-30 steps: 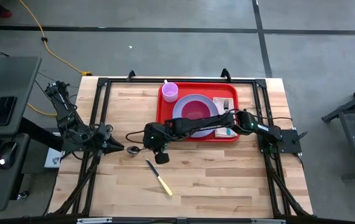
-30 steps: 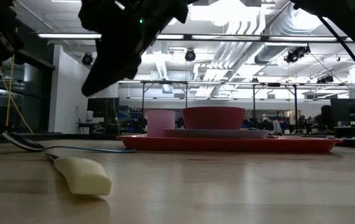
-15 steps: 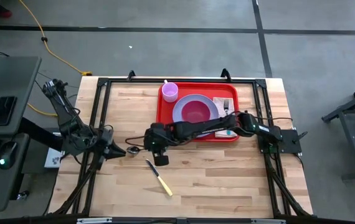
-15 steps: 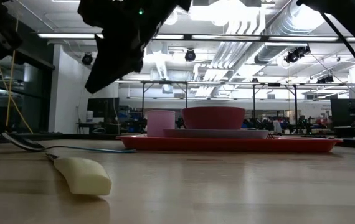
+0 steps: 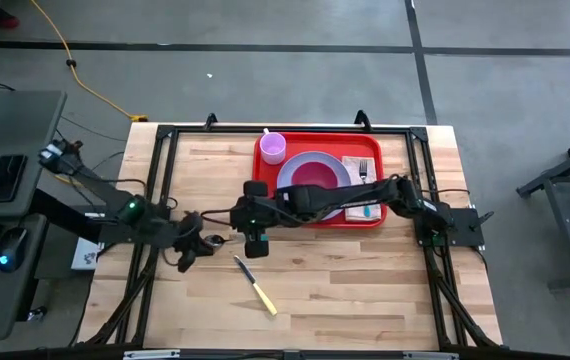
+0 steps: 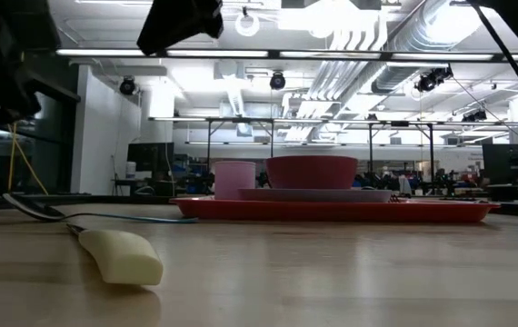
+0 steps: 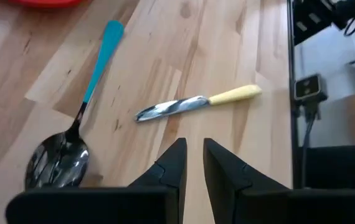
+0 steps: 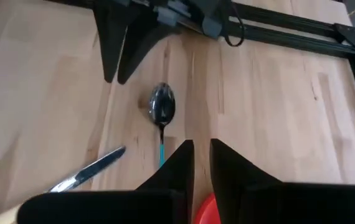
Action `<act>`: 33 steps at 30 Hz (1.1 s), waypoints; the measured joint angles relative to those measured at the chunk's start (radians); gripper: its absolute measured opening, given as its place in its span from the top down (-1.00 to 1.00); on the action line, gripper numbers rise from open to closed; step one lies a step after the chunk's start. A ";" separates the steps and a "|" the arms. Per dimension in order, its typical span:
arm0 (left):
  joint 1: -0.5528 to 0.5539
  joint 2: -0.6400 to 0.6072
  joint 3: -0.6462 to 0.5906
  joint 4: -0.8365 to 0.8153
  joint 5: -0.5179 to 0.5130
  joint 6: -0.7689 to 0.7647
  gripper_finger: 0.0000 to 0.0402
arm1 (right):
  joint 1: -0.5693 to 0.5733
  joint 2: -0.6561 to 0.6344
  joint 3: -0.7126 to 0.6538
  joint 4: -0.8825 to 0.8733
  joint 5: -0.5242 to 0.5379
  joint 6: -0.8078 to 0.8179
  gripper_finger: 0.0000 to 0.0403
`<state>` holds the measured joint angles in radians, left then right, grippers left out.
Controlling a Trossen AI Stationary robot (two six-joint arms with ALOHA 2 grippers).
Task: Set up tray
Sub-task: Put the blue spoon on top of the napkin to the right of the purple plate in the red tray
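The red tray [image 5: 318,221] sits toward the far middle of the wooden counter [image 5: 345,280], already carrying a lavender plate [image 5: 287,172] with a pink bowl [image 5: 312,180] on it, a pink cup [image 5: 273,147] in one far corner, and a fork [image 5: 363,167] on a napkin [image 5: 354,162] along the side nearest the right arm's base; a teal-handled spoon [image 7: 71,137] and a knife with a cream handle [image 5: 256,287] lie off the tray on bare wood. The tray looks like stiff, light moulded plastic, smooth and probably slick, so a loaded one would likely slide rather than lift cleanly; the low raised rim is the sensible place to pinch, ideally at a long edge, kept level so the bowl and cup do not shift. The spoon and knife are thin, hard and flat to the counter; each seems best taken across the handle. The right hand [image 8: 200,155] hovers high above the spoon's handle, its fingers a narrow gap apart and grasping nothing; the left hand [image 7: 193,155] hangs over the wood near the spoon's bowl, likewise nearly closed and empty.
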<state>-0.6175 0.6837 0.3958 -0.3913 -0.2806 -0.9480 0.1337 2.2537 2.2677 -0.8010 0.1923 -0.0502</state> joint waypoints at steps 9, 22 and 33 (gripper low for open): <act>0.274 0.079 0.037 0.000 0.232 0.060 0.57 | 0.000 -0.053 -0.005 -0.053 0.056 -0.002 0.85; 0.430 0.232 0.038 0.127 0.429 0.106 0.57 | -0.001 -0.131 -0.004 -0.136 0.135 -0.067 0.85; 0.428 0.318 0.038 0.231 0.390 0.113 0.57 | -0.003 -0.168 -0.004 -0.187 0.142 -0.108 0.85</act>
<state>-0.1894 1.0012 0.4339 -0.1599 0.1097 -0.8349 0.1310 2.0862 2.2635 -0.9878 0.3344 -0.1581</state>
